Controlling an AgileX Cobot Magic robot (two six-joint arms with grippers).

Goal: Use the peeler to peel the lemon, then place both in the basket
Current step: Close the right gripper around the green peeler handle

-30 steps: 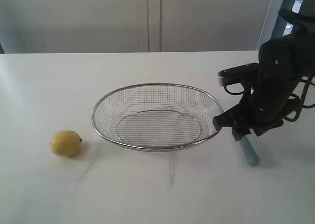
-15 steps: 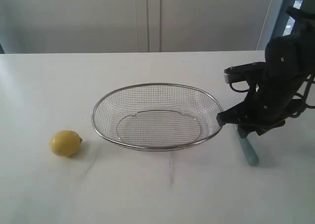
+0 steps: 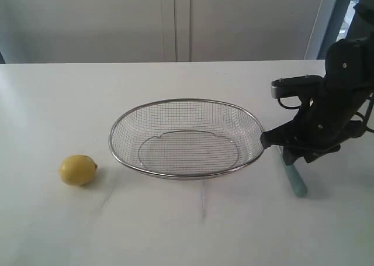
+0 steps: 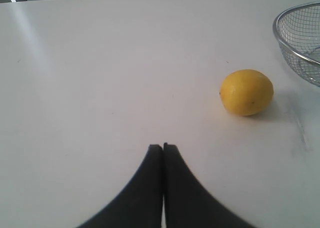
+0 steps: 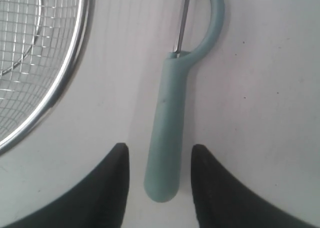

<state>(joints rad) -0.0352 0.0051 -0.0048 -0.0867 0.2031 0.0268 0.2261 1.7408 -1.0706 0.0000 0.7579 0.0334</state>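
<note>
The peeler (image 5: 169,118) lies on the white table (image 3: 175,231) just beside the basket (image 5: 75,77), its handle between the right gripper's (image 5: 159,150) partly open jaws, untouched. The left gripper (image 4: 163,147), clenched and empty, hovers near the lemon (image 4: 247,92).

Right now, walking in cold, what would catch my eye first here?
The big silver mesh basket in the middle of the white table stands out first, empty. A bright yellow lemon sits alone to its left, and on its right the black right gripper hangs open astride the handle of a teal peeler lying on the table.
</note>
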